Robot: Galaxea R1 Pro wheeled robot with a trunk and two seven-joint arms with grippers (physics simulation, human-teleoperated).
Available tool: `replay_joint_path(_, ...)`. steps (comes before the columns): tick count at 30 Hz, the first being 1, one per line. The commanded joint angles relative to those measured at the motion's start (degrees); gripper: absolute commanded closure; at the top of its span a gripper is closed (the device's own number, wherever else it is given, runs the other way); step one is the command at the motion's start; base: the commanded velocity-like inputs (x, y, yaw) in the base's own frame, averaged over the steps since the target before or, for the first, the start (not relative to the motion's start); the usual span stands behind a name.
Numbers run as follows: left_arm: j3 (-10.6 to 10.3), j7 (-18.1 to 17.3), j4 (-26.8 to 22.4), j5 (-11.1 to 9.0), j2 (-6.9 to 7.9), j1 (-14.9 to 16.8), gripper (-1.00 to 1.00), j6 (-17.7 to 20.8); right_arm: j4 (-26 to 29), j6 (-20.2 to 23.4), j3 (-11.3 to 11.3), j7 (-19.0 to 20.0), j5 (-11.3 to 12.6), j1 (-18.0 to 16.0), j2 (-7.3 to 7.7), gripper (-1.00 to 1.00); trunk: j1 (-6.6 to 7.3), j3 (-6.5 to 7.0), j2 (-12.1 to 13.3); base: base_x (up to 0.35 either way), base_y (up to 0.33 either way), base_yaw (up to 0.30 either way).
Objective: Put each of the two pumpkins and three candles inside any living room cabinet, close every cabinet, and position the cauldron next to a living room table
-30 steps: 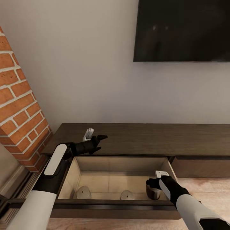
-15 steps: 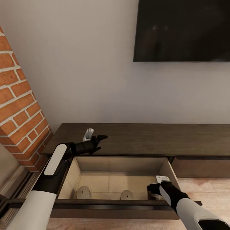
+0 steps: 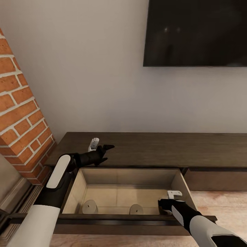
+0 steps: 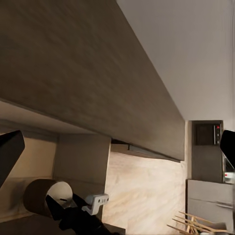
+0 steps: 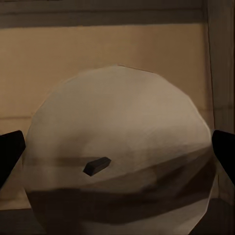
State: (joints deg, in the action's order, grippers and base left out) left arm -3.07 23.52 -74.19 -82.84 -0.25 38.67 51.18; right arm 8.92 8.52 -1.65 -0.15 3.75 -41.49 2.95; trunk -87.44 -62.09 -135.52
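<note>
Right gripper (image 3: 164, 206), at the lower right of the head view, reaches down into the open drawer of the dark wood cabinet (image 3: 154, 149), its dark fingertips at either edge of the right wrist view flanking a pale candle (image 5: 120, 156) whose wick faces the camera. The tips sit just outside the candle's sides, but whether they press on it or have let go cannot be told from these pictures. Two more candles, one (image 3: 90, 207) at the lower left of the drawer and another (image 3: 136, 209) near its middle, stand on the pale wood floor against the front wall. The left gripper (image 3: 103, 152) hangs with its fingers spread and nothing between them above the cabinet top, just behind the drawer's back left corner; its wrist camera looks across the top and down at the third candle (image 4: 46, 198) upright between the right gripper's fingers. No pumpkins or cauldron appear here.

Judging by the scene, the third candle is at the point of being set down. The risk is that it lands on its side and rolls about when the drawer is pushed shut, or that a finger drags it up on withdrawal. The right forearm also crosses the drawer's front rim, so a careless lift could knock the drawer.
</note>
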Motion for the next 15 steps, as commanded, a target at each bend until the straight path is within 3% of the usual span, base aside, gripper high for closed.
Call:
replay_joint_path(1,0.0,0.0,-0.1,0.0,0.03,0.0,-1.0,0.0,-0.1,0.0,0.0,-0.1,0.0,0.0,0.05,1.0,0.0,0.0,0.0,0.0,0.0,0.0)
replay_joint_path(15,0.9,0.0,-0.2,0.0,0.01,0.0,-1.0,0.1,-0.1,-3.4,-3.1,-0.6,-0.2,0.5,-0.13,1.0,0.0,0.0,0.0,0.0,0.0,0.0)
